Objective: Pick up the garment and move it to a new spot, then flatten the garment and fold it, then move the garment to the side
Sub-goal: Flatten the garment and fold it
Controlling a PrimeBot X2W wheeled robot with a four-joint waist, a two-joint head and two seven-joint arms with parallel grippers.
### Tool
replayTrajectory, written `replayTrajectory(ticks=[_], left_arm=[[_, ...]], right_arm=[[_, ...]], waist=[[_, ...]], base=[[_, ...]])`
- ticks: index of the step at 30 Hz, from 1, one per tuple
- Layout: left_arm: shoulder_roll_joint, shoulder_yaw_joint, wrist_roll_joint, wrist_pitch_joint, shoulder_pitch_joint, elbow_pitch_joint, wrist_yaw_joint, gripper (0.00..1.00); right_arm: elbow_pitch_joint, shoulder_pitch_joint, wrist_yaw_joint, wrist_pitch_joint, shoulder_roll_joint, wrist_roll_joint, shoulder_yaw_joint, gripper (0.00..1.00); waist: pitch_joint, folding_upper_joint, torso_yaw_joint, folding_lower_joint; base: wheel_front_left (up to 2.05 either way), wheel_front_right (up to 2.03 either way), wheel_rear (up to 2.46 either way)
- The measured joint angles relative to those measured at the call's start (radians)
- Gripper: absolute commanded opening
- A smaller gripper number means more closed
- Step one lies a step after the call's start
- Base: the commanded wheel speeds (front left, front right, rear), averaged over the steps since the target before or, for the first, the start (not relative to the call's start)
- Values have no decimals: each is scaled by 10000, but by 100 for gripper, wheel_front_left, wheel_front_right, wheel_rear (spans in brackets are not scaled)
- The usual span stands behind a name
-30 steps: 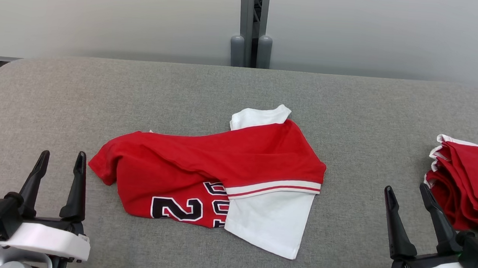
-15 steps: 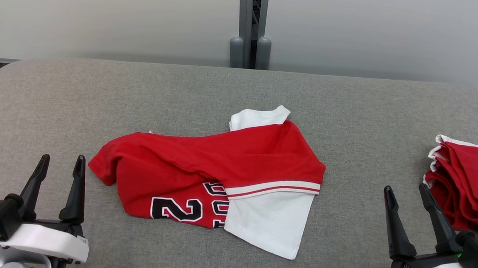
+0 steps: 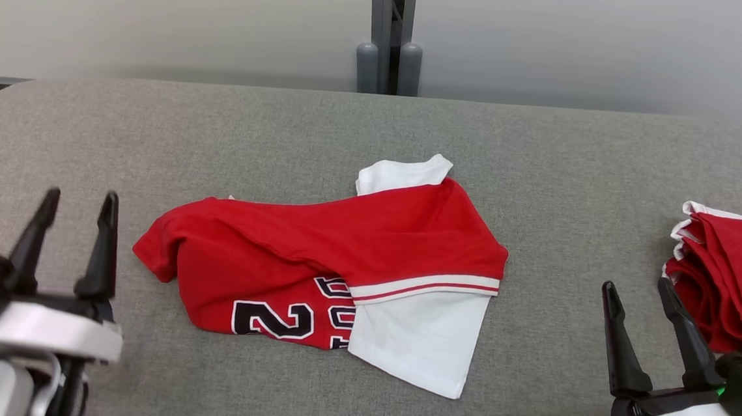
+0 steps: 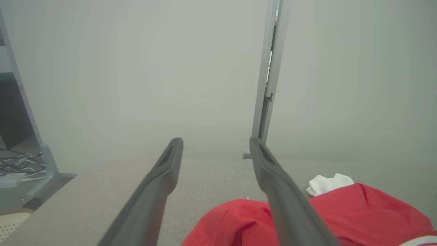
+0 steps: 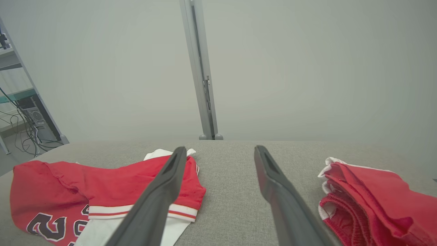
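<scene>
On the near left of the grey worktop (image 3: 219,132), the left gripper (image 3: 81,194) hovers with its two dark fingers spread wide and nothing between them. Just to its right, apart from it, the garment (image 3: 289,254) lies crumpled across the middle of the worktop. Its red body is bunched and folded over itself, with dark lettering (image 3: 272,318) showing along the near edge. A white sleeve panel (image 3: 420,342) spills out at the near right, below the striped trim (image 3: 424,289).

It looks light, soft and limp, so it should sag and drag when lifted. I would judge the rounded red fold at its left end and the trimmed corner at its right end the easiest places to pinch.

Open room lies on the far side, and also between the shirt and the right gripper (image 3: 636,284), which stands equally wide and empty at the near right. Past it, at the right edge, a pile of red clothes (image 3: 725,278) narrows the room on that side.
</scene>
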Motion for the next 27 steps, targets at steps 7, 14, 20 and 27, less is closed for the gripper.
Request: replayTrajectory(ticks=[7, 14, 20, 27], left_arm=[[1118, -38, -769, 2452, -1576, 261, -788, 100], [1845, -836, -2330, 4815, -2398, 1567, -1423, 100], [2374, -2228, -3806, 5200, -3012, 1841, -1484, 100], [2913, -3653, -5026, 5141, -3704, 2272, -1482, 100]], right_arm=[[-232, -260, 0, 102, 4, -157, 84, 100], [-328, -454, 0, 119, 2, -247, 102, 100], [-575, -768, 0, 261, 0, -481, 36, 100], [-752, -1028, 0, 485, 8, -702, 142, 100]], waist=[[502, 0, 149, 0], [1224, 0, 145, 0], [1927, 0, 200, 0], [2537, 0, 322, 0]], base=[[0, 0, 0], [0, 0, 0], [0, 0, 0], [0, 0, 0]])
